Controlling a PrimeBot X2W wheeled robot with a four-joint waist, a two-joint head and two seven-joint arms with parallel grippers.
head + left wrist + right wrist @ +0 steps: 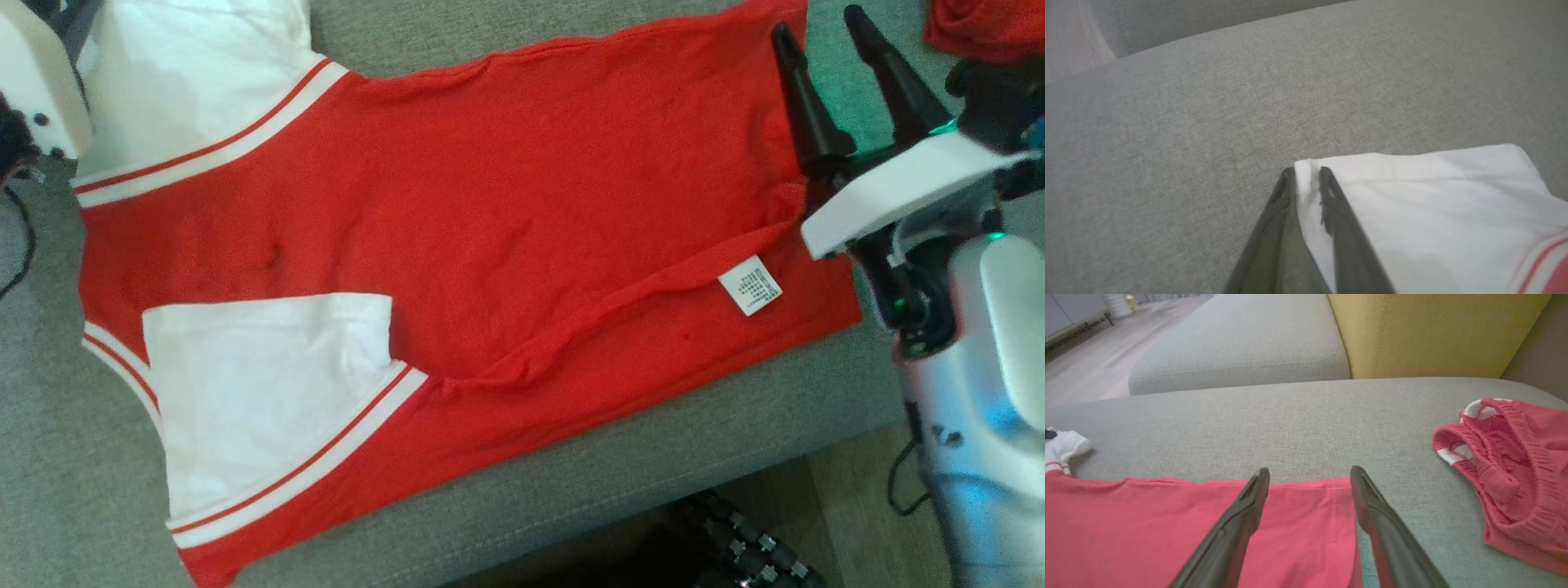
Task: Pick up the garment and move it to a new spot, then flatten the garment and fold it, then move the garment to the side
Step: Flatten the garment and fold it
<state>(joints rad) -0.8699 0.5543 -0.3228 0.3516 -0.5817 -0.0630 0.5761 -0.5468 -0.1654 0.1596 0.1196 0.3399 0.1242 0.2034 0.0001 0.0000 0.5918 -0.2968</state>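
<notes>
Garment (506, 204): red tee with white sleeves, spread mostly flat on the grey sofa seat (571, 490). Landmark is its white care label (749, 285).

- A long fold ridge runs from the label toward the sleeves. The label sits exposed on the lower flap, close to the hem end.
- Near sleeve (269, 392) is folded in over the red body, well away from the label. Far sleeve (1433, 212) is at the opposite end of the shirt from the label, lying out on the seat.
- Left tool (1307, 170): fingers nearly together, pinched on the corner of the far sleeve, with white fabric between the tips.
- Right tool (818, 23): fingers apart, holding nothing, just past the label at the far hem corner. In the right wrist view one finger is over red cloth and the other over bare seat. Can't tell whether it touches the fabric.
- A second red knit piece (1515, 473) lies bunched beyond the hem, past the label, apart from the tee.
</notes>
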